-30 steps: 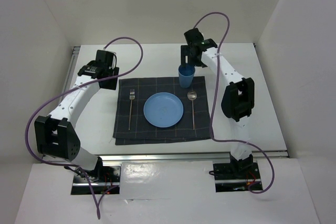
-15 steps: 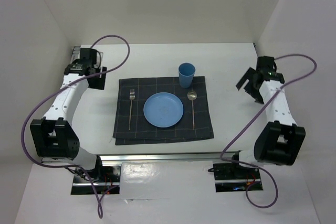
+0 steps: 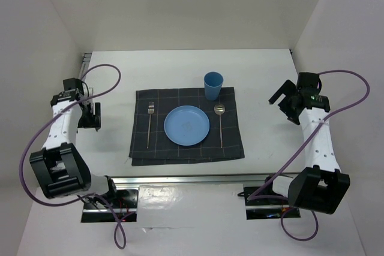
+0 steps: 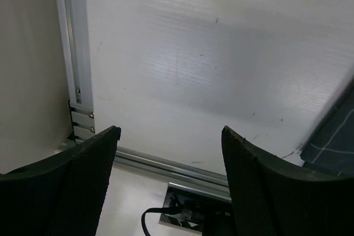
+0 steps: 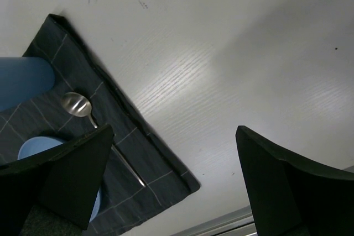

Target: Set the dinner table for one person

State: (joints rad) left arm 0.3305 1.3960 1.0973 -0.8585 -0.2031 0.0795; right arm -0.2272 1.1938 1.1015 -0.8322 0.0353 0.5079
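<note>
The left jaws are standing wide apart and gripping nothing, hanging over bare white tabletop (image 4: 193, 70) close to its left edge, where an aluminium rail (image 4: 74, 37) is running along the side. The right jaws are likewise gaping wide and carrying nothing, hovering above the right side of the tabletop, well apart from the dark checked mat (image 3: 186, 151). The left arm (image 3: 60, 125) is reaching up from its base at the near left corner, and the right arm (image 3: 316, 130) is rising from its base at the near right corner. The tabletop is filling the floor of the white-walled booth and carrying everything, with rails showing along its left and near edges. The mat is lying flat at the middle of the tabletop, nearer the near edge than the far one. A blue plate (image 3: 186, 125) is sitting at the mat's centre. A fork (image 3: 149, 124) is lying on the mat just left of the plate, tines pointing toward the far edge. A spoon (image 3: 220, 125) is lying just right of the plate, bowl toward the far edge. A blue cup (image 3: 213, 85) is standing upright at the mat's far edge, just beyond the spoon's bowl
</note>
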